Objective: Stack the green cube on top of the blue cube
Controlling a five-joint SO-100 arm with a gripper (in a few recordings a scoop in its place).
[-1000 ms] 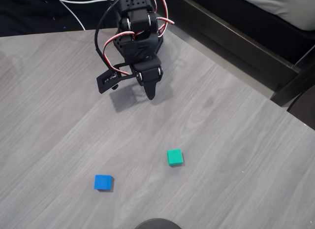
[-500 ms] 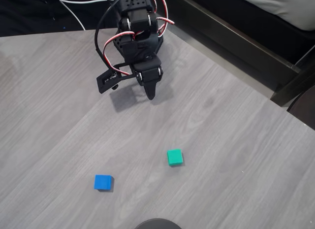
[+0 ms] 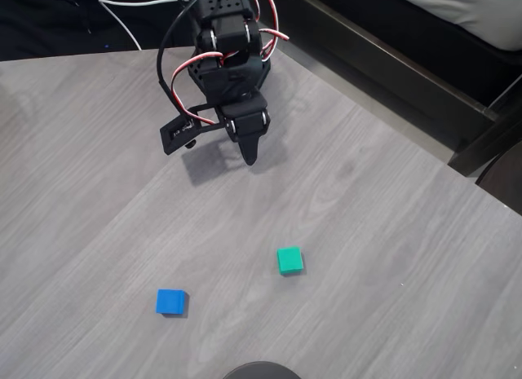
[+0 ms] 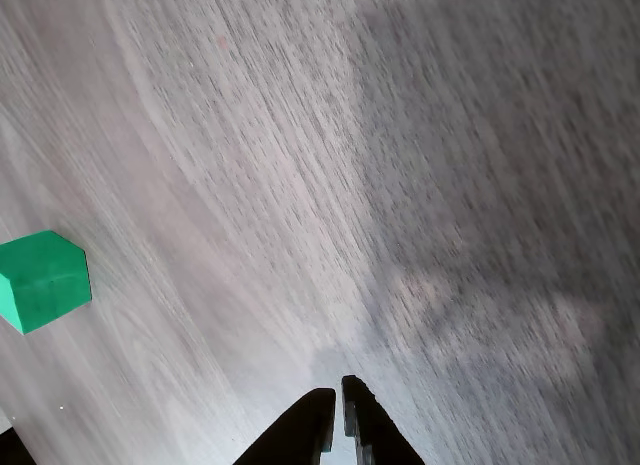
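The green cube (image 3: 289,260) rests on the grey wood-grain table (image 3: 391,257), right of centre toward the front. In the wrist view the green cube (image 4: 42,280) sits at the left edge. The blue cube (image 3: 171,301) lies to its left and slightly nearer the front edge, well apart from it. My black gripper (image 3: 249,157) hangs over the back of the table, far from both cubes. In the wrist view the gripper (image 4: 335,397) has its two fingertips nearly touching, shut on nothing.
The table's right edge runs diagonally from the top middle to the right side, with a dark frame (image 3: 383,61) beyond it. A white cable (image 3: 130,4) lies behind the arm. A dark round object (image 3: 261,371) pokes in at the bottom edge.
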